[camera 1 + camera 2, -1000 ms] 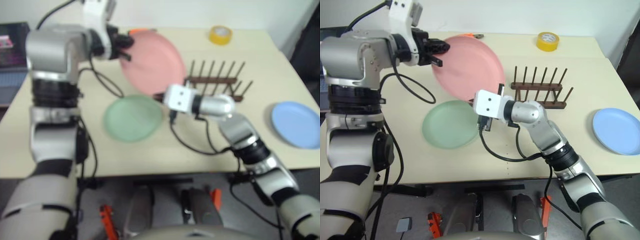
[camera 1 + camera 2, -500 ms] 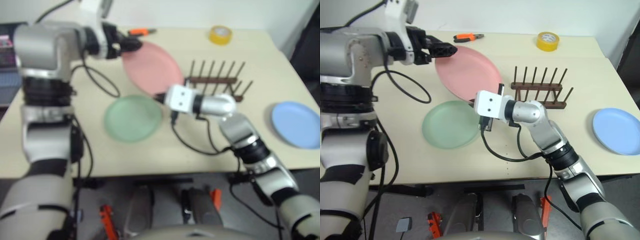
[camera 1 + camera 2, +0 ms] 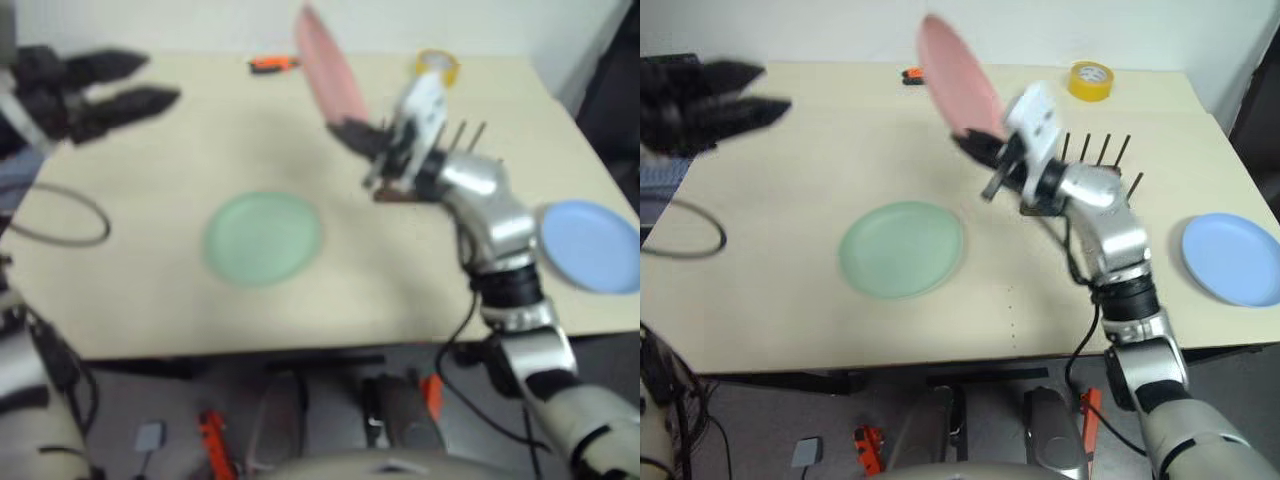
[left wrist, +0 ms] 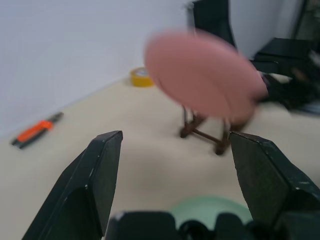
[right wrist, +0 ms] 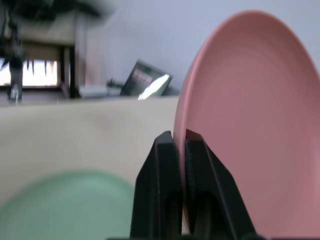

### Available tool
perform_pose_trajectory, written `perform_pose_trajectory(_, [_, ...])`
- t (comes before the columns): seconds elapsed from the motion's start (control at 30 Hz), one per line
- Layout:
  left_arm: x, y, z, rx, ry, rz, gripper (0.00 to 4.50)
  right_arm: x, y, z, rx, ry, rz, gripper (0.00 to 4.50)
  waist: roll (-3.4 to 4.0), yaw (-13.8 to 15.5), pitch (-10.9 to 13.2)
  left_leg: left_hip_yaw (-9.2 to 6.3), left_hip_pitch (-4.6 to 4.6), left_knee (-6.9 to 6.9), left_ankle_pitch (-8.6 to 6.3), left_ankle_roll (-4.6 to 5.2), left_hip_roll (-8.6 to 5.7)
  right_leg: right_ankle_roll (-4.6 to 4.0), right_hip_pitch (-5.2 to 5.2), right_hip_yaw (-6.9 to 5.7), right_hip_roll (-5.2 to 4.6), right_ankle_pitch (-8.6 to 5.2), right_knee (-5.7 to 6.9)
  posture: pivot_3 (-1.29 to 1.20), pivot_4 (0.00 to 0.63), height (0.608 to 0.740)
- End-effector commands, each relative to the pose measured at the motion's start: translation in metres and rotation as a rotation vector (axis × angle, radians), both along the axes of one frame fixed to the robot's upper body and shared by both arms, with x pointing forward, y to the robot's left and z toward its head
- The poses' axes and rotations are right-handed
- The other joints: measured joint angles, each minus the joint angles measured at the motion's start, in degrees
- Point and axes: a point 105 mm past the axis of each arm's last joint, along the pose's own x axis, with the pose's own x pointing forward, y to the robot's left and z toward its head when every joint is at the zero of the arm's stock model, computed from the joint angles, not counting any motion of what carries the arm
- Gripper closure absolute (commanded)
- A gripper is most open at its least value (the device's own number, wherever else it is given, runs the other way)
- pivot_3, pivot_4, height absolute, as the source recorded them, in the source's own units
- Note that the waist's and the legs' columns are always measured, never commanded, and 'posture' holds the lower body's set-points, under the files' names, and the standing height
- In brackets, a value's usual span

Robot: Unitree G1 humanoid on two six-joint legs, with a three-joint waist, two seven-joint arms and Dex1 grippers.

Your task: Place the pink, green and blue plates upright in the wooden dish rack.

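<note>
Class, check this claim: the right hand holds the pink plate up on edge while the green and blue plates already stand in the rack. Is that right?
Not quite. The right hand does hold the pink plate on edge, but the green plate and blue plate lie flat on the table, not in the rack. The right eye view shows it.

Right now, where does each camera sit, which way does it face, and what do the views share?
Head eyes: look down over the table; right arm lifts the pink plate; left gripper apart.
Left wrist: over its open fingers toward the wooden dish rack.
Right wrist: along fingers pinching the pink rim; green plate below.
Shared: pink and green plates.
</note>
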Motion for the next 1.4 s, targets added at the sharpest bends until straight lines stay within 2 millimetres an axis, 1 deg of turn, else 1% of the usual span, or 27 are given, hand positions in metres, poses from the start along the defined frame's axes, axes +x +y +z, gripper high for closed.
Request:
perform_pose_trajectory(0.03, [-0.017, -0.03, -0.008, 0.02, -0.062, -0.12, 0.81, 0.005, -0.064, 0.067, 0.202, -0.007, -0.085, 4.5, 0.02, 0.9, 0.02, 0.01, 0.0, 0.0, 0.0, -0.01, 0.0, -0.27, 0.0, -0.01, -0.04, -0.11, -0.03, 0.0, 0.15, 0.74])
perform_pose_trajectory(0.1, [-0.018, -0.042, -0.02, 0.0, -0.034, -0.15, 0.81, 0.009, -0.091, 0.082, 0.261, 0.038, -0.119, 4.5, 0.03, 1.33, 0.02, 0.1, 0.01, 0.0, 0.01, 0.0, 0.01, -0.33, 0.07, -0.01, -0.21, -0.07, -0.08, 0.0, 0.15, 0.74])
perform_pose_trajectory(0.13, [-0.019, -0.045, -0.023, -0.007, -0.027, -0.157, 0.81, 0.01, -0.097, 0.086, 0.277, 0.056, -0.122, 4.5, 0.02, 1.4, 0.01, 0.17, 0.02, -0.01, -0.01, -0.04, 0.07, -0.34, -0.06, -0.07, -0.26, -0.07, -0.13, 0.0, 0.15, 0.74])
perform_pose_trajectory(0.17, [-0.018, -0.05, -0.03, -0.006, -0.015, -0.167, 0.81, 0.013, -0.109, 0.089, 0.279, 0.088, -0.141, 4.5, -0.01, 1.41, -0.01, 0.19, 0.04, -0.01, -0.08, -0.14, 0.08, -0.36, -0.06, -0.08, -0.28, -0.06, -0.17, 0.0, 0.15, 0.74])
perform_pose_trajectory(0.2, [-0.017, -0.055, -0.036, -0.013, -0.004, -0.179, 0.81, 0.015, -0.121, 0.091, 0.283, 0.116, -0.161, 4.5, 0.01, 1.3, -0.01, 0.2, 0.04, -0.04, -0.09, -0.15, 0.08, -0.38, 0.06, -0.07, -0.28, -0.05, -0.18, 0.0, 0.15, 0.74])
perform_pose_trajectory(0.23, [-0.017, -0.059, -0.039, -0.017, 0.003, -0.186, 0.81, 0.017, -0.129, 0.093, 0.285, 0.134, -0.174, 4.5, 0.02, 1.12, -0.01, 0.24, 0.06, -0.05, -0.02, -0.04, 0.07, -0.4, 0.14, 0.0, -0.28, -0.04, -0.17, 0.0, 0.15, 0.74])
perform_pose_trajectory(0.27, [-0.017, -0.067, -0.045, -0.033, 0.025, -0.213, 0.81, 0.018, -0.144, 0.09, 0.293, 0.201, -0.192, 4.5, 0.02, 0.97, -0.01, 0.25, 0.06, -0.06, 0.05, 0.08, 0.07, -0.4, 0.14, 0.01, -0.27, -0.04, -0.17, 0.0, 0.15, 0.74])
perform_pose_trajectory(0.3, [-0.018, -0.072, -0.048, -0.044, 0.039, -0.23, 0.81, 0.019, -0.153, 0.088, 0.301, 0.246, -0.2, 4.5, 0.07, 0.91, 0.02, 0.26, 0.06, -0.07, 0.06, 0.09, 0.07, -0.4, 0.13, 0.03, -0.26, -0.04, -0.18, 0.0, 0.15, 0.74])
perform_pose_trajectory(0.4, [-0.022, -0.083, -0.06, -0.025, 0.064, -0.284, 0.81, 0.016, -0.173, 0.075, 0.304, 0.363, -0.187, 4.5, 0.09, 0.88, 0.04, 0.35, 0.03, -0.09, 0.06, 0.15, 0.08, -0.44, 0.08, 0.05, -0.13, -0.08, -0.16, 0.0, 0.15, 0.74])
perform_pose_trajectory(0.47, [-0.026, -0.088, -0.065, -0.018, 0.076, -0.316, 0.81, 0.017, -0.184, 0.065, 0.294, 0.41, -0.209, 4.5, 0.11, 0.62, 0.05, 0.42, 0.01, -0.18, 0.04, 0.18, 0.07, -0.27, -0.01, 0.05, 0.1, -0.08, -0.12, 0.0, 0.15, 0.74])
perform_pose_trajectory(0.67, [-0.031, -0.095, -0.067, -0.018, 0.086, -0.357, 0.81, 0.016, -0.193, 0.051, 0.308, 0.481, -0.178, 4.5, 0.18, 0.35, 0.09, 0.5, 0.02, -0.26, 0.02, 0.21, 0.01, -0.19, -0.18, 0.04, 0.44, -0.07, 0.0, 0.0, 0.15, 0.74])
perform_pose_trajectory(0.77, [-0.031, -0.095, -0.066, -0.022, 0.089, -0.358, 0.81, 0.017, -0.195, 0.047, 0.327, 0.498, -0.161, 4.5, 0.2, 0.41, 0.1, 0.5, 0.01, -0.2, 0.02, 0.21, 0.03, -0.14, -0.16, 0.03, 0.53, -0.08, 0.01, 0.0, 0.15, 0.74])
perform_pose_trajectory(0.97, [-0.031, -0.095, -0.066, -0.017, 0.096, -0.346, 0.81, 0.026, -0.204, 0.036, 0.313, 0.516, -0.221, 4.5, 0.2, 0.48, 0.11, 0.51, 0.0, -0.12, 0.02, 0.21, 0.01, -0.22, -0.13, 0.14, 0.45, -0.14, -0.07, 0.0, 0.15, 0.74])
perform_pose_trajectory(1.13, [-0.033, -0.094, -0.066, -0.016, 0.101, -0.338, 0.81, 0.027, -0.209, 0.031, 0.311, 0.527, -0.233, 4.5, 0.2, 0.53, 0.11, 0.51, -0.01, -0.14, 0.02, 0.21, -0.01, -0.2, -0.13, 0.13, 0.41, -0.11, -0.07, 0.0, 0.15, 0.74])
perform_pose_trajectory(1.4, [-0.032, -0.094, -0.065, -0.018, 0.104, -0.332, 0.81, 0.027, -0.211, 0.02, 0.279, 0.569, -0.236, 4.5, 0.21, 0.59, 0.11, 0.49, -0.01, -0.14, 0.02, 0.21, -0.02, -0.21, -0.13, 0.1, 0.43, -0.13, -0.07, 0.0, 0.15, 0.74])
